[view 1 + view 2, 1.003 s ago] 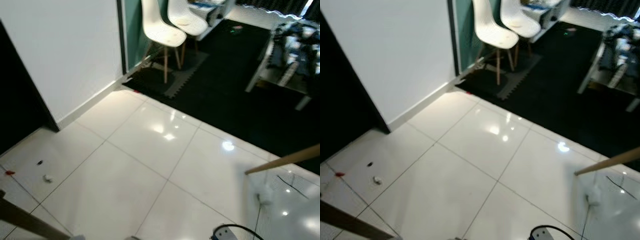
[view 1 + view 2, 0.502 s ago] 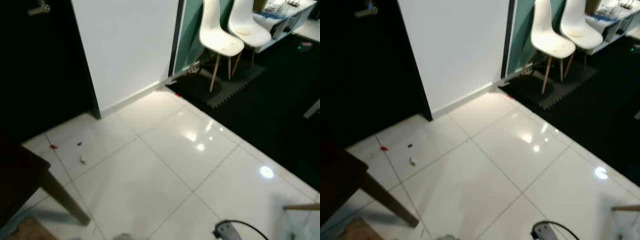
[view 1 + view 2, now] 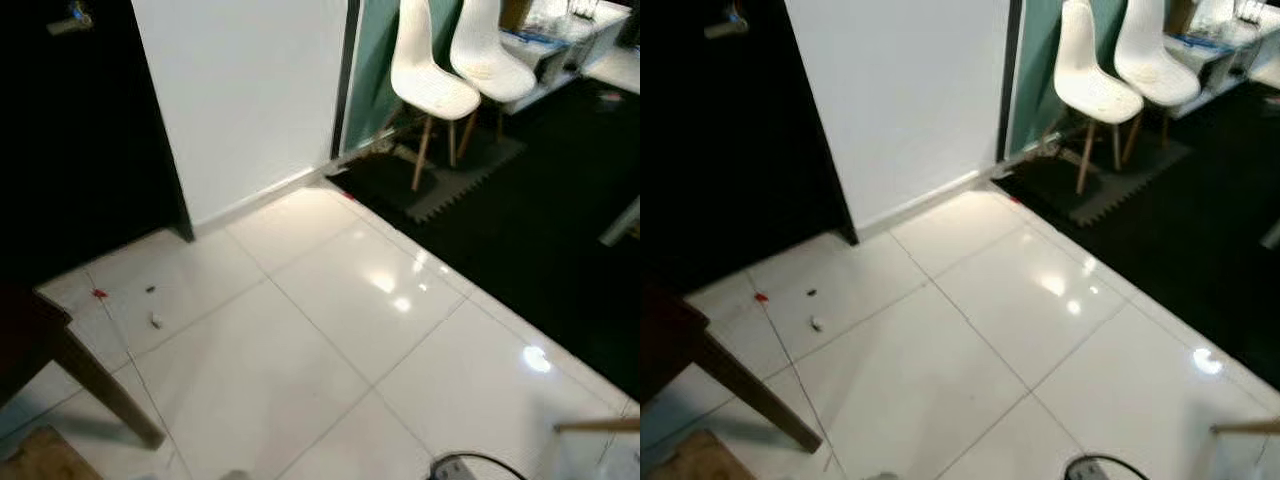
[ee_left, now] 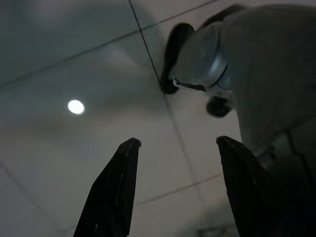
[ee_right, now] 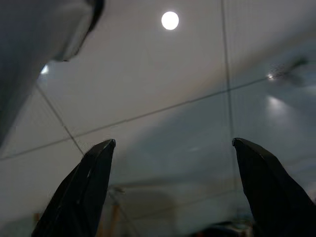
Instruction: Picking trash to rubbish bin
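Small bits of trash lie on the white tiled floor at the left: a red scrap (image 3: 99, 293), a dark speck (image 3: 150, 289) and a pale crumb (image 3: 155, 321). My left gripper (image 4: 177, 148) hangs open over the tiles, nothing between its fingers, with the robot's own grey body beside it. My right gripper (image 5: 173, 148) is open too, above bare tiles. No bin can be made out.
A dark wooden table leg (image 3: 105, 390) slants across the lower left. A dark doorway (image 3: 70, 130) opens at the left next to a white wall (image 3: 250, 90). Two white chairs (image 3: 432, 85) stand on dark matting (image 3: 520, 210) at the back right. A black cable (image 3: 470, 462) lies at the bottom edge.
The camera swung left in the first half second: the doorway and table leg came into view, and the chairs shifted right. Since half a second ago the view moved only slightly.
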You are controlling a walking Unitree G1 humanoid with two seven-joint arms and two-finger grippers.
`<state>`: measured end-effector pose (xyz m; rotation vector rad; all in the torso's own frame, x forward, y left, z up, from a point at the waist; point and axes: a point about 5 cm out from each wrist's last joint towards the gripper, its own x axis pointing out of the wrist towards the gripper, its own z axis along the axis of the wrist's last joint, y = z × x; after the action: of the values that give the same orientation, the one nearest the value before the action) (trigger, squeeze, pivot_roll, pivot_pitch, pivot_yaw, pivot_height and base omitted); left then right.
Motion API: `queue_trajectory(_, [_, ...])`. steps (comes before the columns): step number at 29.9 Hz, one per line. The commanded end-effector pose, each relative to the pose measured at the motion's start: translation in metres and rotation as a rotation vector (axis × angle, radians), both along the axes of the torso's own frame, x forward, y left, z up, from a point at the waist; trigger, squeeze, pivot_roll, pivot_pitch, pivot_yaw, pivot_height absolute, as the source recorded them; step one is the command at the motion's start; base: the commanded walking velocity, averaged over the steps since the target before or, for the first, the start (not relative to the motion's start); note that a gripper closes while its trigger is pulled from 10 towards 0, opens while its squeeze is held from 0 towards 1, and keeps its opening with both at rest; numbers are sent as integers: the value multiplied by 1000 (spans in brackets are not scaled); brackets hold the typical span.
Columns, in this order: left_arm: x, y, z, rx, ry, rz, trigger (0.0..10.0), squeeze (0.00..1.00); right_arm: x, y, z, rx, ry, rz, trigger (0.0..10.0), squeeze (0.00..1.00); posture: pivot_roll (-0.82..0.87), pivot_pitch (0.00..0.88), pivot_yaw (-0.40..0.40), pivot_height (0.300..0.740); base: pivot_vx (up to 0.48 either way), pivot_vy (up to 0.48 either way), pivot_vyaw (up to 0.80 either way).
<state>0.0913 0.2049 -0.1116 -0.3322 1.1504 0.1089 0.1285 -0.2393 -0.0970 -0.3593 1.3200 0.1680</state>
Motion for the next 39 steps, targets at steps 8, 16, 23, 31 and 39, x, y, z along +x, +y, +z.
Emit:
queue_trajectory(8, [2, -13, -1, -43, -3, -27, 10000, 0, -1, 4, -1, 1, 12, 31, 10000, 0, 165, 108, -74, 740, 0, 0, 788])
queue_trajectory(16, [4, -14, -1, -39, -6, -38, 10000, 0, -1, -2, 0, -25, 16, 38, 10000, 0, 159, 101, -81, 740, 0, 0, 788])
queue_trajectory(23, [3, -17, -1, -41, -4, -38, 10000, 0, 0, -8, 2, -40, 15, 42, 10000, 0, 157, 103, -89, 740, 0, 0, 788])
queue_trajectory(31, [-1, -19, -3, -46, 6, -32, 10000, 0, -1, -11, 3, -47, 18, 42, 10000, 0, 157, 111, -93, 740, 0, 0, 788])
queue_trajectory(39, [-1, -18, -3, -41, 8, -27, 10000, 0, -1, -11, 3, -48, 16, 41, 10000, 0, 160, 115, -93, 740, 0, 0, 788])
